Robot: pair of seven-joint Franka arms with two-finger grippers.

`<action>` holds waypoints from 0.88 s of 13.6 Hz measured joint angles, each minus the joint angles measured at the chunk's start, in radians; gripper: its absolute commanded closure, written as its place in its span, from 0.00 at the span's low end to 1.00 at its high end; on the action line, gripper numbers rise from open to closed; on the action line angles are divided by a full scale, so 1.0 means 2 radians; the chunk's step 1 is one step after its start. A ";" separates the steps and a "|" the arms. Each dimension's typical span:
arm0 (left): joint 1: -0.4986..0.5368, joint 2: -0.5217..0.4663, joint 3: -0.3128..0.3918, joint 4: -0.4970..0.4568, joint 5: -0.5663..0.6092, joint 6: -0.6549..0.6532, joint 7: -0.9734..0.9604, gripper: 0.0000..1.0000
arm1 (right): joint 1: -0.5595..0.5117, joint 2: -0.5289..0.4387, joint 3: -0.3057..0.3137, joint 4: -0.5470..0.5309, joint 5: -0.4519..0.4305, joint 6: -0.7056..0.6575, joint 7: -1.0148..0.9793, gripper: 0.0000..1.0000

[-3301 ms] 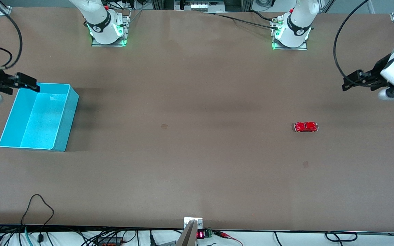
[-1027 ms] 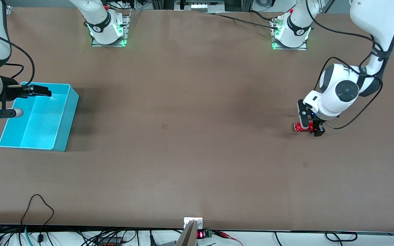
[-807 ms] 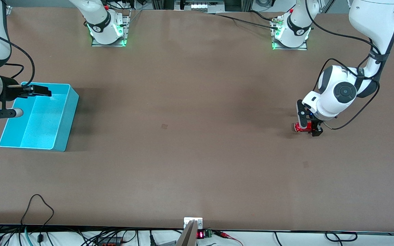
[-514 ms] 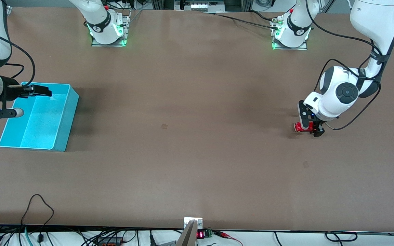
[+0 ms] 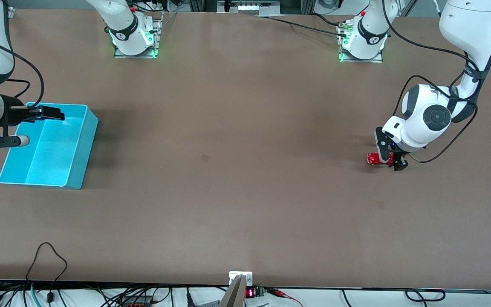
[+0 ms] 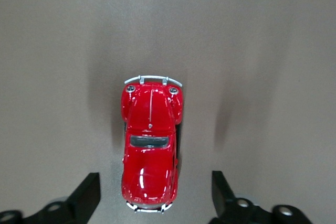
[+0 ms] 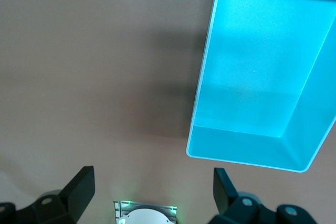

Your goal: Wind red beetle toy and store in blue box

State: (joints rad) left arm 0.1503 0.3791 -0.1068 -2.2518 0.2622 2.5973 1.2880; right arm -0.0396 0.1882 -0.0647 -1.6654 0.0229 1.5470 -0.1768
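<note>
Left gripper (image 5: pixel 390 162) lowered, seemingly straddling beetle (image 6: pixel 150 149).

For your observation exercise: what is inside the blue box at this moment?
The blue box holds nothing: its bare floor shows in the right wrist view. The right gripper covers one corner in the front view. The red beetle toy sits on the table between the left gripper's open fingers.

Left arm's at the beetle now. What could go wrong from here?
1. The left gripper is open with its fingers astride only the tail end of the red beetle toy; closing there might pinch it off-centre and squirt it forward on its wheels.
2. The blue box sits at the right arm's end of the table, so a long carry or handover risks a drop.
3. The right gripper hangs over the box, possibly blocking the drop-off.
</note>
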 measured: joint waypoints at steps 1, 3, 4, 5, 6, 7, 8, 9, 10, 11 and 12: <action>0.000 0.001 0.000 0.000 0.000 0.001 0.000 0.28 | 0.000 0.000 0.000 0.000 0.000 0.000 0.000 0.00; 0.000 0.002 -0.001 0.000 0.000 0.002 0.017 0.52 | 0.000 0.000 0.001 0.000 0.000 -0.002 0.000 0.00; 0.000 0.002 -0.001 0.000 0.000 0.005 0.027 0.59 | 0.000 0.000 0.001 0.001 0.000 -0.008 0.000 0.00; 0.000 0.002 -0.001 0.000 0.000 0.010 0.032 0.66 | 0.000 0.000 0.002 0.001 0.000 -0.013 0.000 0.00; 0.000 0.002 -0.001 0.000 0.000 0.015 0.037 0.68 | 0.000 0.000 0.002 0.001 0.000 -0.015 0.000 0.00; 0.000 0.002 -0.001 0.000 0.000 0.016 0.039 0.69 | 0.000 0.000 0.002 0.001 0.000 -0.016 0.000 0.00; 0.000 0.001 -0.001 0.000 0.000 0.016 0.039 0.73 | 0.000 0.000 0.002 0.001 0.000 -0.017 0.000 0.00; 0.000 0.001 -0.001 0.000 0.000 0.017 0.039 0.75 | 0.000 0.000 0.002 0.001 0.000 -0.017 0.000 0.00; 0.000 0.001 -0.001 0.000 0.000 0.017 0.039 0.77 | 0.000 0.000 0.002 0.001 0.000 -0.018 0.000 0.00; -0.001 0.001 -0.001 0.000 0.000 0.016 0.039 0.77 | 0.000 0.000 0.002 0.001 0.000 -0.018 0.000 0.00; -0.001 0.001 -0.001 0.000 0.000 0.014 0.039 0.77 | 0.000 0.000 0.002 0.001 0.000 -0.018 0.000 0.00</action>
State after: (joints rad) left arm 0.1478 0.3811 -0.1094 -2.2515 0.2629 2.6262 1.3660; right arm -0.0391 0.1882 -0.0610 -1.6637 0.0229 1.5114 -0.1768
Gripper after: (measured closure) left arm 0.577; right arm 0.000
